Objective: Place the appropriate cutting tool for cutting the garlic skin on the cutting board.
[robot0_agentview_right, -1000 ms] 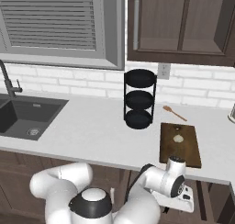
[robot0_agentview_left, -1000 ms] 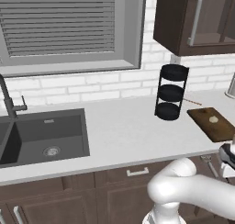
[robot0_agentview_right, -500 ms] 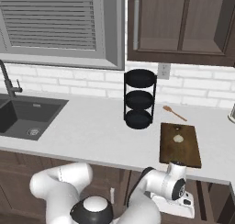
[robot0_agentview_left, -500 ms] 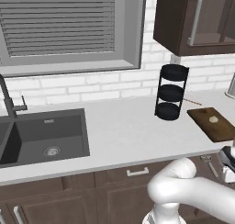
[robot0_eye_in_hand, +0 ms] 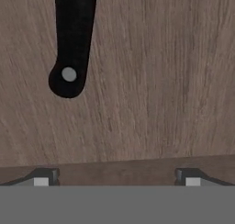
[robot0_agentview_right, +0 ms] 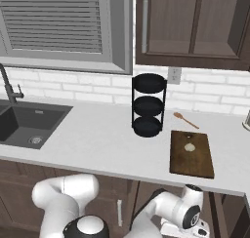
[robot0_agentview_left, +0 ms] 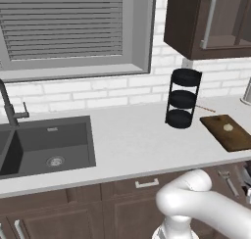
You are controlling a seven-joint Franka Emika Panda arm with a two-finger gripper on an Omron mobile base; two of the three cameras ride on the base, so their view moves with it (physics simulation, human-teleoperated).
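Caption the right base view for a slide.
Garlic resting on the cutting board beside a black three-tier rack, wooden spoon behind, arm reaching below the counter.

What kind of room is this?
It looks like a kitchen. There is a dark sink set in a pale counter, a wooden cutting board with a garlic on it, and brown cupboards on the wall.

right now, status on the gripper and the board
Gripper open, low below the counter edge, over a wood surface with a black handle. Cutting board on the counter, garlic on it, no tool there yet. Nothing blocking the board.
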